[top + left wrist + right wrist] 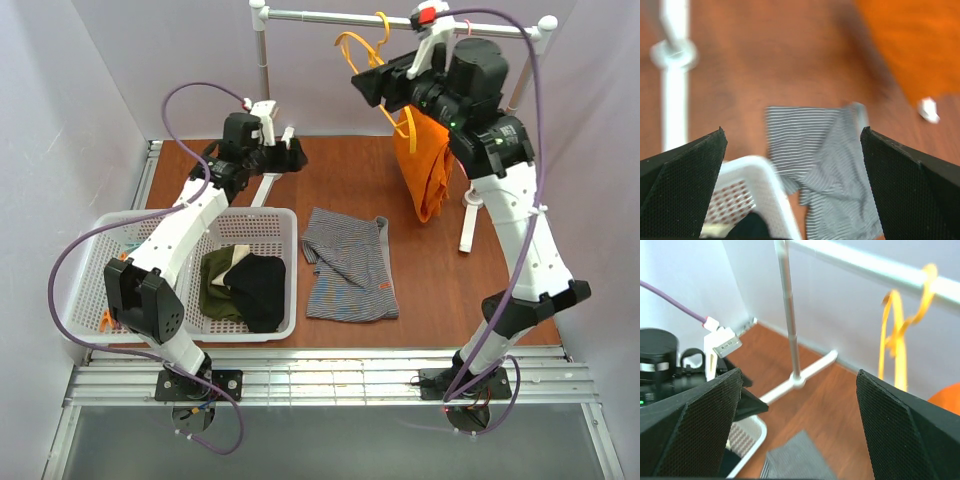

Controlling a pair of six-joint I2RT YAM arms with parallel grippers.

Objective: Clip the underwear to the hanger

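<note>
The grey striped underwear (pixel 345 265) lay spread flat on the wooden worktop (pixel 340 180), just beside the white basket (pixel 296 280) and clear of both arms. The yellow-orange hanger (pixel 927 287) hung by its hook from the rail (pixel 330 15), near an orange cloth (pixel 420 165). The left fingers (pixel 685 185) stood wide apart, holding nothing. The right fingers (pixel 695 425) were also spread and empty, raised near the hanger.
</note>
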